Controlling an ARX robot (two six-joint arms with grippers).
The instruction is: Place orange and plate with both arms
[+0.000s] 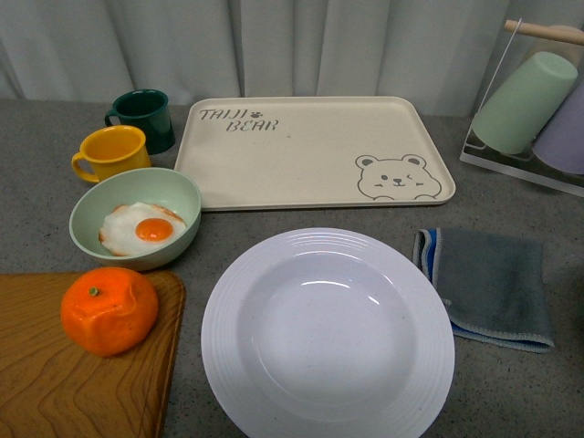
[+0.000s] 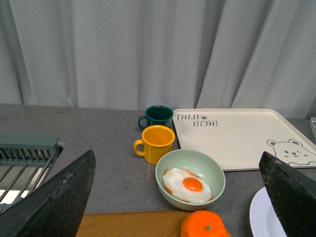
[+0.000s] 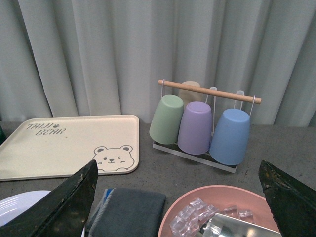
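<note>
Orange fruit: the orange (image 1: 109, 310) sits on the wooden board (image 1: 55, 392) at front left, with the plate (image 1: 226, 315) empty just beside that board on the grey counter (image 1: 511, 392). Left gripper (image 2: 177, 153) and right gripper (image 3: 177, 163) both hang with jaws wide apart, holding nothing. Best approach, I judge: left straddles the fruit's widest girth, right pinches the plate's ridged rim, level.

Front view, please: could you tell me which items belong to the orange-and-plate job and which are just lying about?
Job: bright orange lumpy fruit; large round white ridged plate.
Lying about: beige rectangular bear tray; pale green bowl holding fried egg; yellow mug; dark green mug; grey folded cloth; brown wooden board.
</note>
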